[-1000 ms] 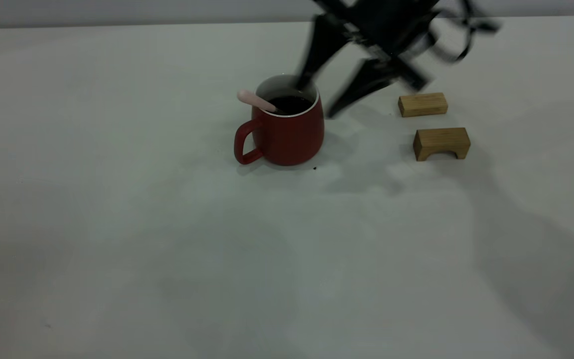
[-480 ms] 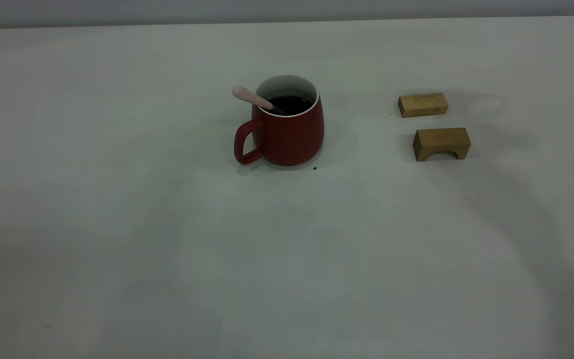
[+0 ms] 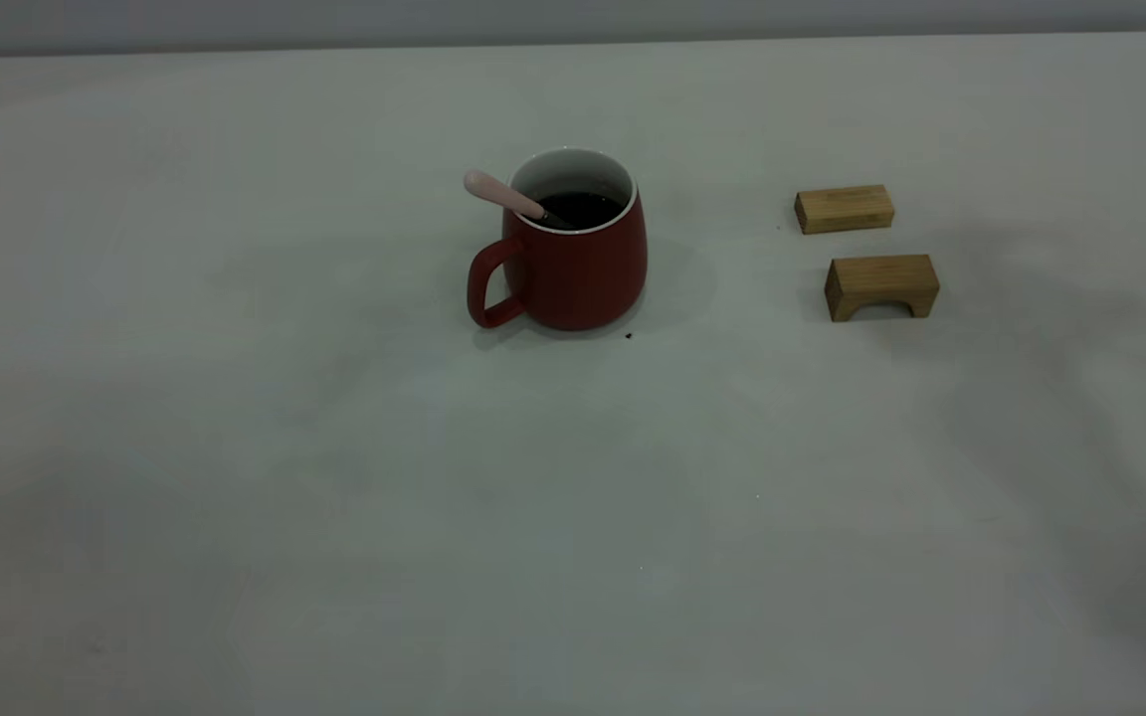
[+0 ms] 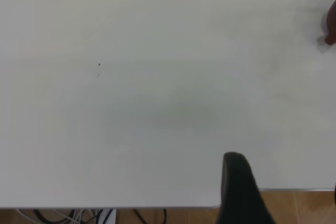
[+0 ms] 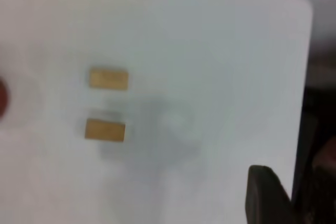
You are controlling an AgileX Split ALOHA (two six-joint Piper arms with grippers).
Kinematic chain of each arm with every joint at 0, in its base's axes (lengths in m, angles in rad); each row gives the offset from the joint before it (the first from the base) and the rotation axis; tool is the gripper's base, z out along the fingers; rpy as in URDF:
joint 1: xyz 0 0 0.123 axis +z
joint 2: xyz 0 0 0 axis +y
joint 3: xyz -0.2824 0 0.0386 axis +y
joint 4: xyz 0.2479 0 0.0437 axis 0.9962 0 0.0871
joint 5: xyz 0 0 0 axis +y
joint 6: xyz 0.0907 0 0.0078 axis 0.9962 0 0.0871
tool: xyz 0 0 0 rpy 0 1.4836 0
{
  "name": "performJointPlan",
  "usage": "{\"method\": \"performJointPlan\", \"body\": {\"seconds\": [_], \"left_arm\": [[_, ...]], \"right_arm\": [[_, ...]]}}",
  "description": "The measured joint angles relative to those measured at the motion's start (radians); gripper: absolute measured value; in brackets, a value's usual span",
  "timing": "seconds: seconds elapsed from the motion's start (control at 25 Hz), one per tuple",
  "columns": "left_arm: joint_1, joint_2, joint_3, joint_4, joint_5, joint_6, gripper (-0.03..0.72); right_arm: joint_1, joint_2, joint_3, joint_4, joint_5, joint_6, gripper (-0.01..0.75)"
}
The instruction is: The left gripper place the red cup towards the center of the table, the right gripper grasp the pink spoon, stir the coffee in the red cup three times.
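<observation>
**Cup set mid-table with the spoon left leaning in it; both arms clear of the work**

The red cup [image 3: 573,249] stands upright on the table [image 3: 235,477], about midway between the left and right edges and nearer the far edge than the near one, its handle turned toward the left and near side; that central spot suits the task, since either arm could reach it. The coffee [image 3: 581,207] shows dark inside the white wall; the pink spoon [image 3: 505,196] rests with its bowl down in the liquid and its pale handle propped on the rim above the cup's handle, slanting up toward the left edge, which reads as a spoon let go and left to lean. Two wooden blocks [image 3: 844,208], one plain and one arched, lie well to the right of the cup, apart from it.

Neither gripper appears in the exterior view. The right gripper [image 5: 273,198] shows only as one dark finger in its wrist view, high over the table's right part with the blocks below and the cup at the picture's border, well apart; whether it is open I cannot tell, and nothing is seen in it. The left gripper [image 4: 239,187] shows likewise as one dark finger by a table edge, over bare surface, far from the cup; its opening cannot be told either.
</observation>
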Motion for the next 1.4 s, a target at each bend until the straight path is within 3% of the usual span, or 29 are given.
{"method": "performJointPlan", "body": {"seconds": [0.52,1.0,1.4], "left_arm": [[0.000,0.000,0.000,0.000,0.000,0.000,0.501],[0.000,0.000,0.000,0.000,0.000,0.000,0.501],[0.000,0.000,0.000,0.000,0.000,0.000,0.501]], "right_arm": [[-0.001,-0.650,0.049,0.126,0.000,-0.020,0.237],[-0.112,-1.247,0.659,0.132,0.000,-0.021,0.237],[-0.123,-1.537,1.080,0.205,-0.019,-0.021,0.237]]}}
